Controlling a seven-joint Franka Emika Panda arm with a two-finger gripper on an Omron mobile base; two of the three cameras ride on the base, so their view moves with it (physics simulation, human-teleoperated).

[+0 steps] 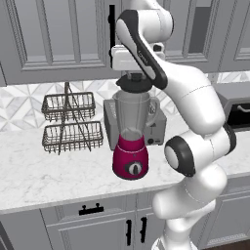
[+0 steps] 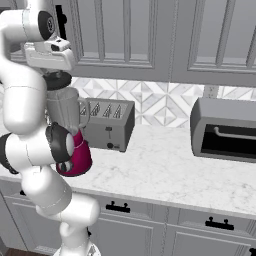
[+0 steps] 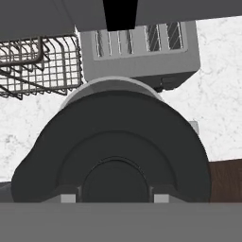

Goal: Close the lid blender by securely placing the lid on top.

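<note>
Fingers [image 3: 68, 198] clamped on the lid [image 1: 133, 83], blender [image 1: 131, 132] jar mouth directly below them. Looks slightly off-centre, hard to tell. Centre it, lower straight, press flat before releasing.

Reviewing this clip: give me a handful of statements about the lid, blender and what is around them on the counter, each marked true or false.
1. The gripper holds the lid just above the mouth of the blender. True.
2. The lid lies flat on the counter beside the wire basket rack. False: it is up at the jar's mouth in the gripper; the wire rack stands apart, left of the blender.
3. A grey toaster stands behind the blender. True.
4. The blender's base is blue. False: it is magenta with a black dial.
5. The blender has tipped over. False: it stands upright.
</note>
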